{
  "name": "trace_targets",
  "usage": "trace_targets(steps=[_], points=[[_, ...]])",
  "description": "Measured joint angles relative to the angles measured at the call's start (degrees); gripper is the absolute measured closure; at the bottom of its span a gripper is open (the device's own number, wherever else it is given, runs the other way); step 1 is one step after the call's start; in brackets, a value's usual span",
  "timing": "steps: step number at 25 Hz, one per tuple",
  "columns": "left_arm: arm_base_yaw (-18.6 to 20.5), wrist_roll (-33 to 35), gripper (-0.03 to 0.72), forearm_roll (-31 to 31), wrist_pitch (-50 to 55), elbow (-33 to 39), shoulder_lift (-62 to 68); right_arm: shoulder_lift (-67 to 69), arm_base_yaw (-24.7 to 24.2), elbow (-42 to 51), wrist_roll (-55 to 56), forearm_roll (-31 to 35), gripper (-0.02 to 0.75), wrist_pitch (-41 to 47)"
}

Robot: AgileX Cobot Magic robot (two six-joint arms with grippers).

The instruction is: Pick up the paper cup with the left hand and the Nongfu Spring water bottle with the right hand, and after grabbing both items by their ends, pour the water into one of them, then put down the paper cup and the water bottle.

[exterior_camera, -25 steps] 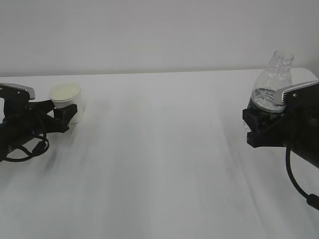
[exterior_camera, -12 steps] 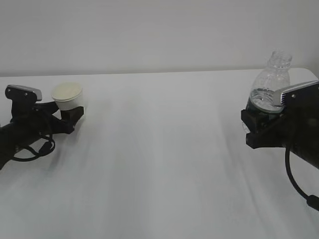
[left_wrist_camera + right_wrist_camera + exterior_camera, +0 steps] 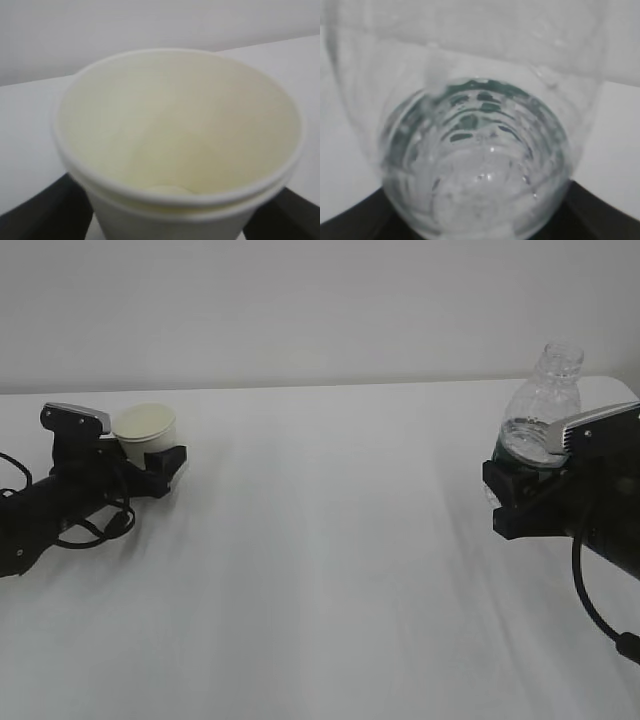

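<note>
Far left of the exterior frame, at mid-height: the paper cup [image 3: 146,432], upright, between the prongs of the left hand's end effector [image 3: 150,462], over the desk [image 3: 330,570]. Left hand [image 3: 60,495] trailing from there toward the left edge, low over the desk. Far right of the frame, at about the same height: the Nongfu Spring water bottle [image 3: 540,410], upright, lower part sunk in the right hand's end effector [image 3: 525,495], neck above it. The water [image 3: 522,437] low in the bottle. Right hand [image 3: 600,500] running off the right edge. Cup and bottle well apart, bare desk between. Behind the desk, across the upper frame: a wall [image 3: 320,310].
</note>
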Motion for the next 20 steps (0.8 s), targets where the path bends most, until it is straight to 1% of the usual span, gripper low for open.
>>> trace_targets(steps=[4,10,20], points=[[0.0,0.0,0.123,-0.1,0.0,0.0,0.1,0.0,0.0,0.0,0.0,0.0,0.279,0.0],[0.0,-1.1,0.14,1.0,0.0,0.0,0.1,0.0,0.0,0.0,0.0,0.0,0.279,0.0],[0.0,-5.8,0.16,10.4,2.7,0.1,-4.0,0.0,0.0,0.0,0.0,0.0,0.28,0.0]])
